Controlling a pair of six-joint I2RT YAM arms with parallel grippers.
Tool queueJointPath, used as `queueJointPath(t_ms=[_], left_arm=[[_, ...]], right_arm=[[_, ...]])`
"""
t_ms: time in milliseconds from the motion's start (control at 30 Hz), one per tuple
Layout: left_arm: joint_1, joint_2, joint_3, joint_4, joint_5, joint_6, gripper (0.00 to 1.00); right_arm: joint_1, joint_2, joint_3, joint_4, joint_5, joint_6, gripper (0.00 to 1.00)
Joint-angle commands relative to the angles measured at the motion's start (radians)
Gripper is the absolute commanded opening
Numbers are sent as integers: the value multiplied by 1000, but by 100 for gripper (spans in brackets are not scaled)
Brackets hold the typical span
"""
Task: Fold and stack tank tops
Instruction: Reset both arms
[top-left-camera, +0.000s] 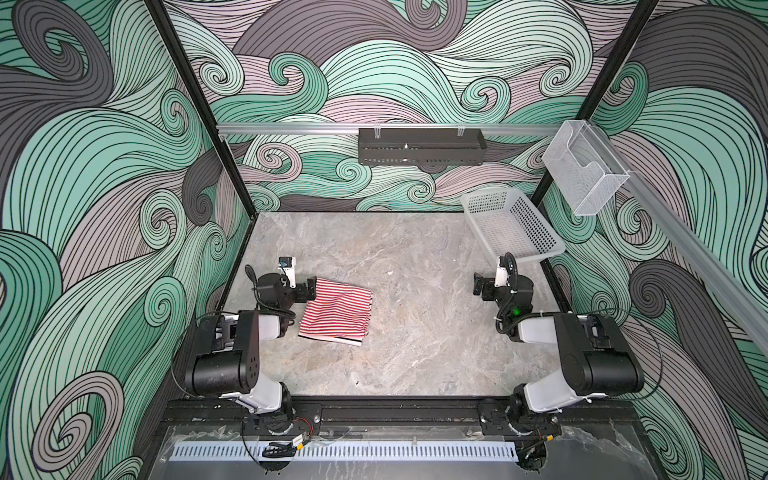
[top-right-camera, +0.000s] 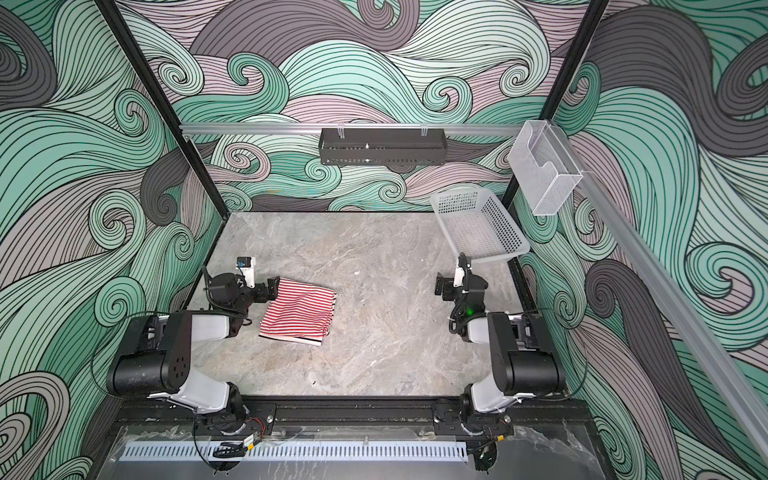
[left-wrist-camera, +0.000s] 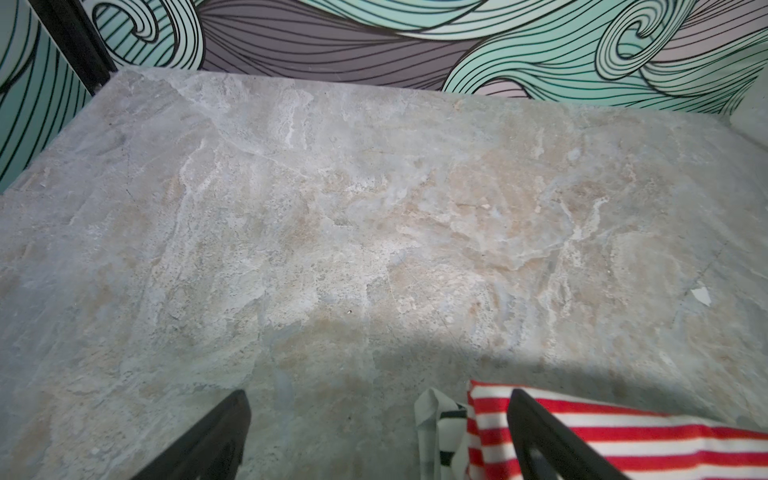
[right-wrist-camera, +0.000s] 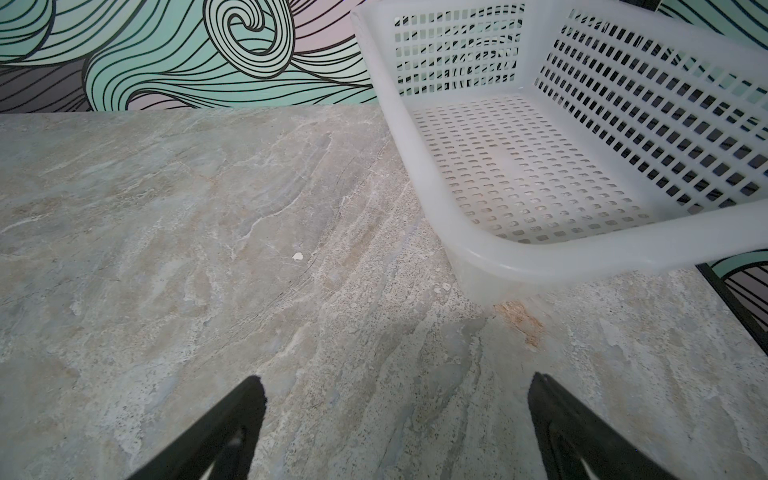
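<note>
The red-and-white tank top (top-left-camera: 338, 311) (top-right-camera: 301, 313) lies folded on the marble table, left of centre. A black-and-white tank top edge (top-left-camera: 351, 341) (top-right-camera: 311, 341) peeks out beneath its near side, so the two tank tops are stacked. My left gripper (top-left-camera: 311, 287) (top-right-camera: 272, 286) is open at the stack's far left corner. In the left wrist view, the left gripper (left-wrist-camera: 379, 395) has one finger over the red stripes (left-wrist-camera: 623, 428), with a black-and-white strip (left-wrist-camera: 444, 432) showing between the fingers. My right gripper (top-left-camera: 478, 284) (top-right-camera: 440, 286) (right-wrist-camera: 397, 378) is open over bare table, holding nothing.
A white perforated basket (top-left-camera: 536, 254) (top-right-camera: 498, 255) (right-wrist-camera: 582, 257) sits tilted at the back right, just beyond the right gripper. A black tray (top-left-camera: 419, 145) hangs on the back rail. A clear plastic holder (top-left-camera: 586, 170) is fixed to the right rail.
</note>
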Motion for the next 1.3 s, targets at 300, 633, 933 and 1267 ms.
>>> queueJointPath(t_ms=[300,633,933,1267], left_arm=[[-35,-11,27,-2,-46,14,99],[-28,9,71,-64,-88,-18,99],[-28,8,71,-65,-88,-18,99],[-27,9,71,-66,-88,-18,99]], right_arm=[[3,-10,10,5,4,-15,99],[4,-11,10,5,4,-15,99],[4,-11,11,3,5,-16,99],[2,-11,12,3,3,-16,99]])
